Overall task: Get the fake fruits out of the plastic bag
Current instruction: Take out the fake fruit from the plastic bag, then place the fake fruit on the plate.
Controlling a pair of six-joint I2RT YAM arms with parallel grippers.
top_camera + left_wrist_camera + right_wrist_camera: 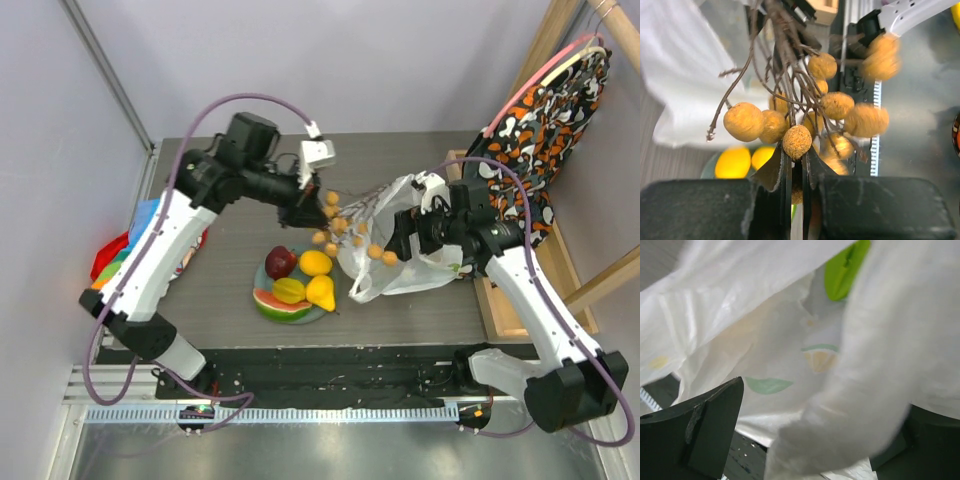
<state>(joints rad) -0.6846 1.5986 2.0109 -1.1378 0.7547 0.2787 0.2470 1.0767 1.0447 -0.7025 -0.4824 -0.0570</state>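
Observation:
My left gripper is shut on the tan-brown bunch of little balls and holds it by its twigs above the table, just left of the plastic bag. In the left wrist view one ball sits at the fingertips, and the rest of the bunch hangs beyond them. A plate holds a dark red apple, yellow fruits and a watermelon slice. My right gripper is at the bag's right side. Its fingers are wide apart with a fold of the bag between them.
A black, orange and white patterned cloth hangs on a wooden rack at the right. A colourful cloth lies at the table's left edge. Grey walls close the back and the left.

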